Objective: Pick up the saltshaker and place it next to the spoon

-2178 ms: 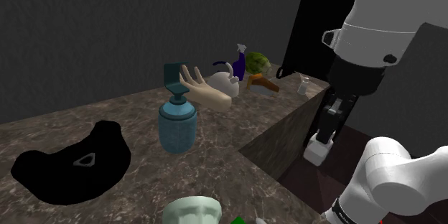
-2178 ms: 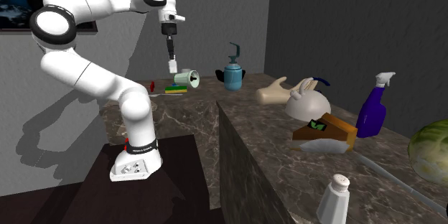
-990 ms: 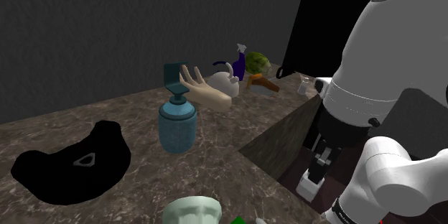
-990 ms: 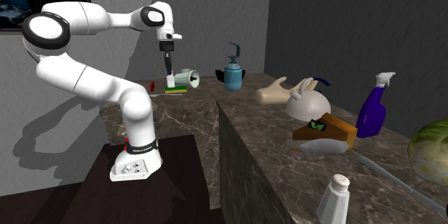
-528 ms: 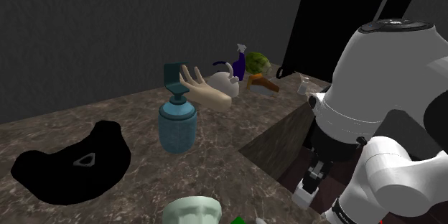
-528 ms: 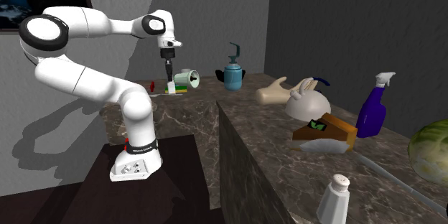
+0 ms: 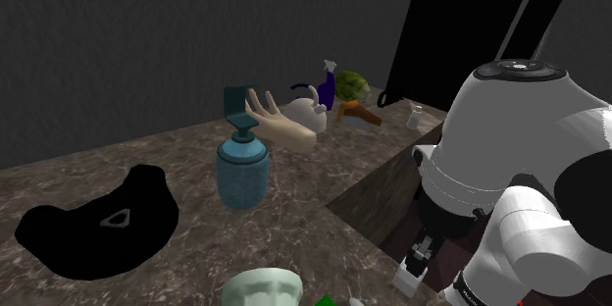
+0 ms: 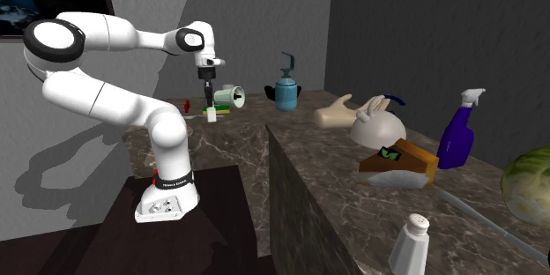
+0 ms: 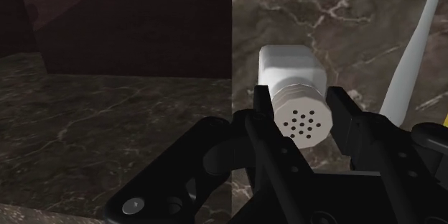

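The desk [image 8: 326, 150], dark veined stone, lies close under the load, so I judge the step in hand to be the set-down. To do it well the arm [image 8: 97, 97] should sink slowly and straight, the hand [image 9: 303, 111] upright, until the base sits flat on bare stone just beside the spoon [image 9: 412, 57] and clear of its pale handle. Only then should the fingers part, or the saltshaker [image 9: 291, 68] may tip. The arm rises from its base, bends at a high elbow and runs level to a wrist pointing straight down. The hand is clenched on the saltshaker, clasping the ribbed neck under the holed cap. The saltshaker hangs there near the spoon; whether its base touches the stone I cannot tell
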Available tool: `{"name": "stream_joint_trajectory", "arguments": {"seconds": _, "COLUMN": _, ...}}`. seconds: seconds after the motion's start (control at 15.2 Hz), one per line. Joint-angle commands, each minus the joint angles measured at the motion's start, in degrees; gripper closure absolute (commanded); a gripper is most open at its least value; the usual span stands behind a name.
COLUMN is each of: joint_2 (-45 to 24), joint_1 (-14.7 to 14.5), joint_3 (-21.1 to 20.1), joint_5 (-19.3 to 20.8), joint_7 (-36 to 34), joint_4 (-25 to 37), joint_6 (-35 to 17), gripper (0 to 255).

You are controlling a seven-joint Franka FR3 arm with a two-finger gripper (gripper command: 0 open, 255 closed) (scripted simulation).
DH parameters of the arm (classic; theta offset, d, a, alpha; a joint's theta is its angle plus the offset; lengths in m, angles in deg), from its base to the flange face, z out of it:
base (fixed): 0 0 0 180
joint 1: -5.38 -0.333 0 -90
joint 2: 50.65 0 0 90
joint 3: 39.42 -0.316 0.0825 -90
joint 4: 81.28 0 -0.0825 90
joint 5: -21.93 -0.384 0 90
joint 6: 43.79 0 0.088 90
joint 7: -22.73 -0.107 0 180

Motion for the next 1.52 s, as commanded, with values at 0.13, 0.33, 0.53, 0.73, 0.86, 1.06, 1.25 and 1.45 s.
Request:
{"name": "stream_joint_trajectory", "arguments": {"seconds": 0.13, "joint_2": 0.04, "joint_1": -0.04, "joint_3": -0.07, "joint_5": -0.08, "joint_7": -0.03, "joint_4": -0.11, "joint_6": -0.1, "gripper": 255}}
{"name": "stream_joint_trajectory", "arguments": {"seconds": 0.33, "joint_2": 0.04, "joint_1": -0.04, "joint_3": -0.07, "joint_5": -0.07, "joint_7": -0.03, "joint_4": -0.11, "joint_6": -0.09, "gripper": 0}}
{"name": "stream_joint_trajectory", "arguments": {"seconds": 0.53, "joint_2": 0.04, "joint_1": -0.04, "joint_3": -0.07, "joint_5": -0.07, "joint_7": -0.03, "joint_4": -0.11, "joint_6": -0.09, "gripper": 0}}
{"name": "stream_joint_trajectory", "arguments": {"seconds": 0.73, "joint_2": -0.32, "joint_1": 0.34, "joint_3": 0.62, "joint_5": 0.65, "joint_7": -0.15, "joint_4": 1.88, "joint_6": 1.5, "gripper": 0}}
{"name": "stream_joint_trajectory", "arguments": {"seconds": 0.86, "joint_2": -1.27, "joint_1": 1.1, "joint_3": 1.86, "joint_5": 1.99, "joint_7": -0.44, "joint_4": 6.0, "joint_6": 4.61, "gripper": 0}}
{"name": "stream_joint_trajectory", "arguments": {"seconds": 1.06, "joint_2": -1.72, "joint_1": 1.4, "joint_3": 2.29, "joint_5": 2.48, "joint_7": -0.57, "joint_4": 7.67, "joint_6": 5.81, "gripper": 0}}
{"name": "stream_joint_trajectory", "arguments": {"seconds": 1.25, "joint_2": -1.72, "joint_1": 1.4, "joint_3": 2.29, "joint_5": 2.48, "joint_7": -0.57, "joint_4": 7.67, "joint_6": 5.81, "gripper": 0}}
{"name": "stream_joint_trajectory", "arguments": {"seconds": 1.45, "joint_2": -1.73, "joint_1": 1.4, "joint_3": 2.29, "joint_5": 2.48, "joint_7": -0.57, "joint_4": 7.67, "joint_6": 5.81, "gripper": 0}}
